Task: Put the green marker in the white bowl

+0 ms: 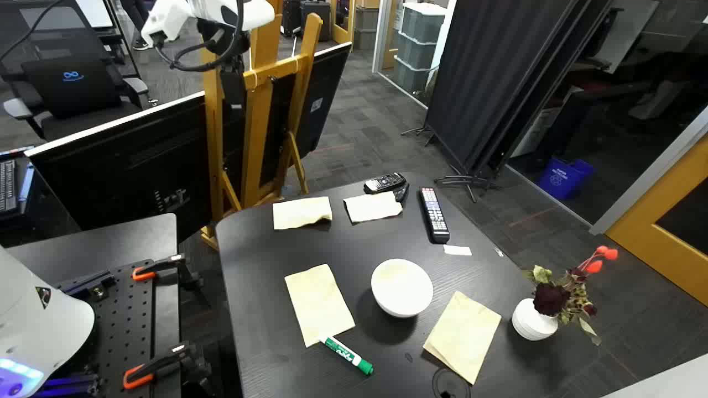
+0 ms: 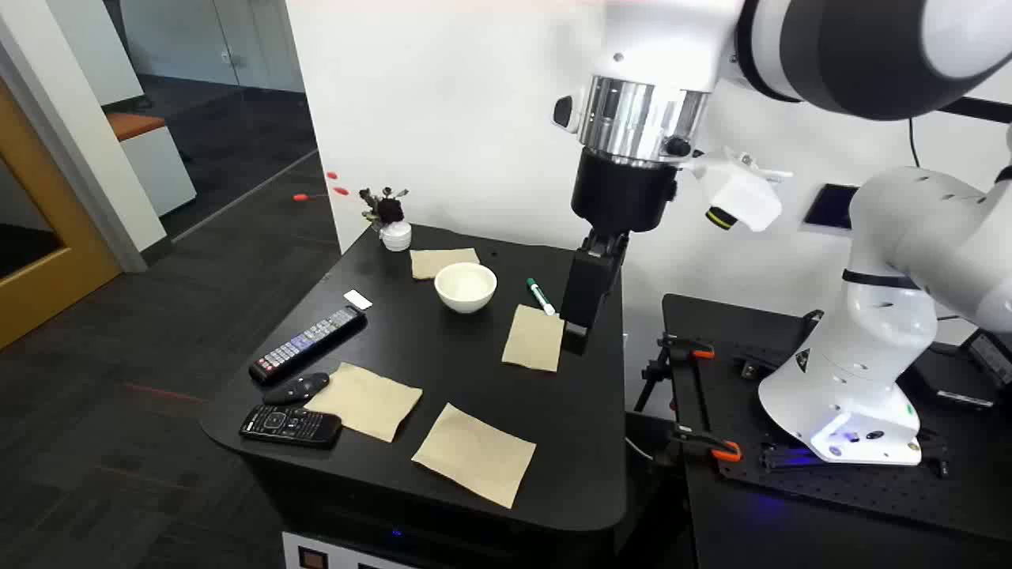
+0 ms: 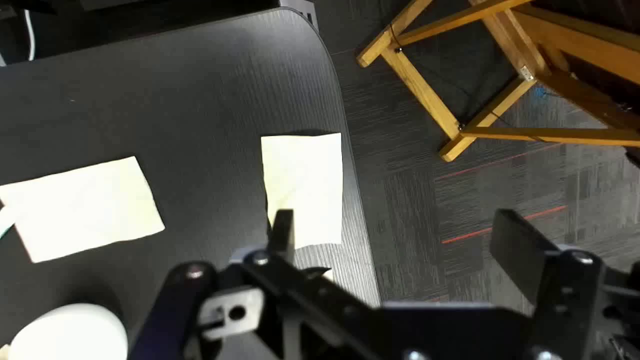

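The green marker (image 1: 354, 357) lies on the dark table, its pale end touching the corner of a tan paper note; it has a green cap and a white and green body. It also shows in an exterior view (image 2: 541, 296), and just its pale end shows at the left edge of the wrist view (image 3: 6, 220). The white bowl (image 1: 402, 287) stands upright nearby and looks empty; it also shows in an exterior view (image 2: 466, 287) and at lower left in the wrist view (image 3: 70, 332). My gripper (image 3: 392, 220) is open and empty, high above the table, away from marker and bowl.
Tan paper notes (image 1: 321, 304) (image 2: 474, 454) lie around the table. Black remotes (image 1: 434, 214) (image 2: 308, 344) lie along one side, with a small white card (image 1: 457, 250). A white vase with flowers (image 1: 534, 319) stands near the edge. A wooden easel (image 1: 260, 110) stands beyond the table.
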Available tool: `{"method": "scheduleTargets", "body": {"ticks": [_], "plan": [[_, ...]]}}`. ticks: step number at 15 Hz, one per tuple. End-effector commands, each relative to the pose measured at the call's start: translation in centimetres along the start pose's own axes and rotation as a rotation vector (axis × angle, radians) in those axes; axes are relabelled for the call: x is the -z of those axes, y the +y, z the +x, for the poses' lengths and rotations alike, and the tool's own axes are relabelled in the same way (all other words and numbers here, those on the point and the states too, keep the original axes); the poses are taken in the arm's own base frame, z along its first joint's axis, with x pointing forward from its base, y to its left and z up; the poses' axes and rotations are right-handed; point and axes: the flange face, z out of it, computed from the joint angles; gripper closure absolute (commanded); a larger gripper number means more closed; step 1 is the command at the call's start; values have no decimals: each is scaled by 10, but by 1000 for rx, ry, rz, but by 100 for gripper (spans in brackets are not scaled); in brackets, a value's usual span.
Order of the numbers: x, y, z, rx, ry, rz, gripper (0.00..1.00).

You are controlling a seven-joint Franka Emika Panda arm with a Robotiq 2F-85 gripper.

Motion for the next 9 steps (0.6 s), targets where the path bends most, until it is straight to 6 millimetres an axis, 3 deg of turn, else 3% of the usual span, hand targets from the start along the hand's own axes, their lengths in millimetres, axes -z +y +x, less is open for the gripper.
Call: {"method": "scheduleTargets", "body": {"ticks": [1, 6, 9], "plan": [[0, 0, 0, 0, -1, 0, 0], [1, 1, 2, -13, 11, -3, 0], [9, 18, 11, -85, 78, 2, 0]]}}
